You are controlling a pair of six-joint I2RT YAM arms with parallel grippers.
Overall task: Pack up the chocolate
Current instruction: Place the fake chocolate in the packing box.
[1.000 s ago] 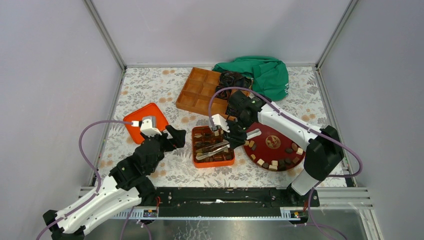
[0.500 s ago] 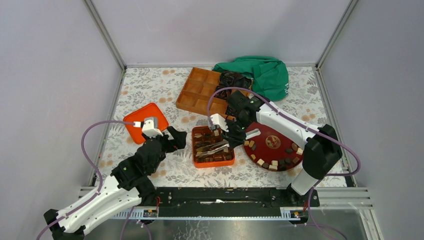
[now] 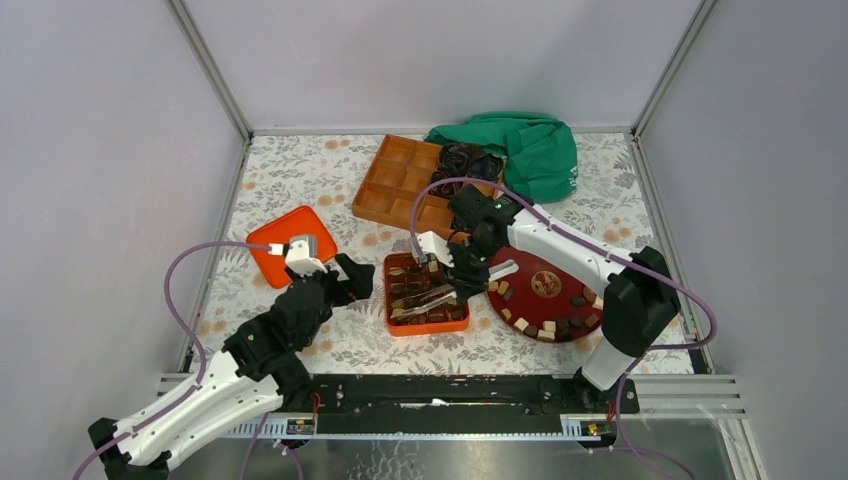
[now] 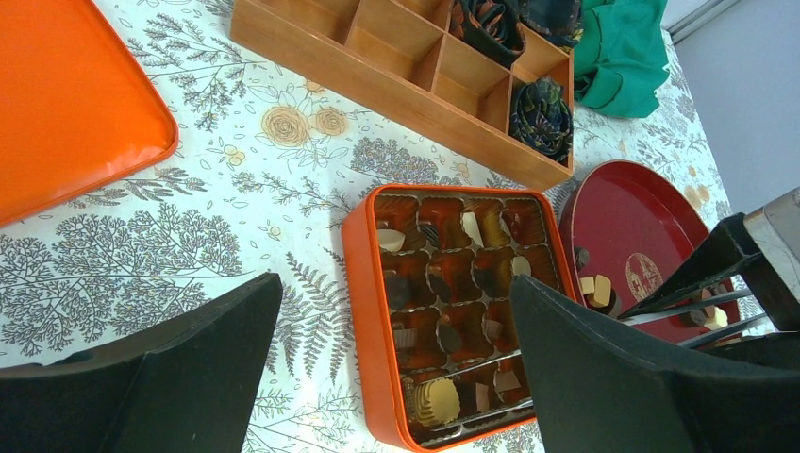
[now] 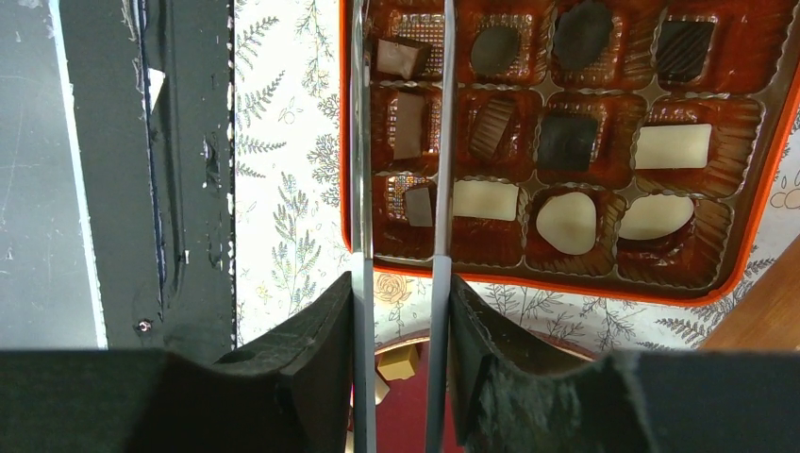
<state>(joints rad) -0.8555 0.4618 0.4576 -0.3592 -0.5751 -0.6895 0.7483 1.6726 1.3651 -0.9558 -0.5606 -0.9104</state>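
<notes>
Holding a pair of metal tongs (image 5: 441, 142) between its fingers, the right gripper (image 3: 458, 272) hangs over the right side of the orange chocolate box (image 3: 391, 300). The two thin arms of the tongs pass between the black pads (image 5: 316, 330) and reach across one outer column of the box; both pads press on them from outside. Whether the tips pinch any piece I cannot tell, because they run out of the wrist view.

The chocolate is in two places. Many pieces (image 5: 672, 146) sit already in the compartments of the orange box – dark squares, tan ones and cream-white ones, one in each cup. Other pieces (image 3: 545, 330) lie along the near rim of the round red tray (image 3: 560, 300), which is just beside the box on its right.

The left gripper (image 3: 348, 277) is spread wide and grasps nothing. It hovers over the flowered tablecloth (image 3: 300, 170), near the left wall of the orange box but apart from it.

Behind the left gripper lies a flat orange lid (image 3: 300, 222). Farther back stands a wooden divided box (image 3: 400, 180) with black crinkled bundles (image 3: 465, 160) in some compartments at its right end, and a green cloth (image 3: 530, 150) is bunched just beside that end.
</notes>
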